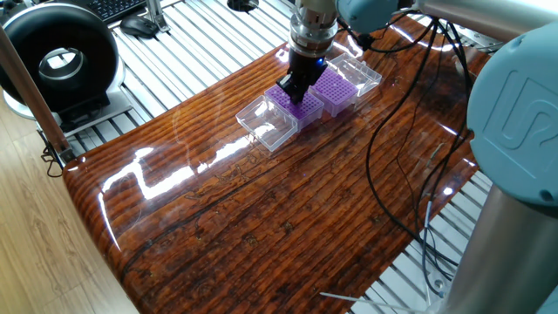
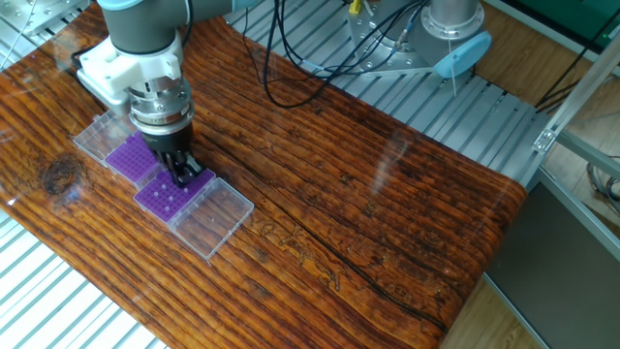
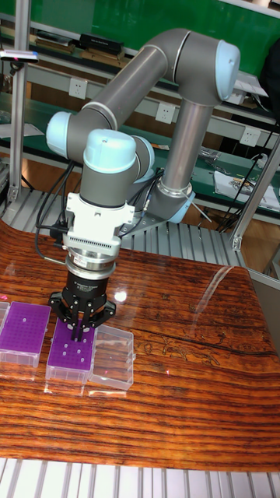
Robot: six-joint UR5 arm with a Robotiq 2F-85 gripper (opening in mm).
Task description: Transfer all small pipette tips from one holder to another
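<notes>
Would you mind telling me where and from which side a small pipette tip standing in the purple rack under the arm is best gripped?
Grip the top end of a small pipette tip, coming straight down from above. The tips stand upright in the holes of the purple rack, so only their upper ends are clear; the grid hides the rest. The pincer already hangs vertically over this rack, which suits that approach. Whether it holds one now is too small to tell.

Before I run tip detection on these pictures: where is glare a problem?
One fixed view: bright white streaks on the table, left of the racks. The other fixed view: faint sheen mid-table. Tall fixed view: a pale curved reflection right of the gripper.
</notes>
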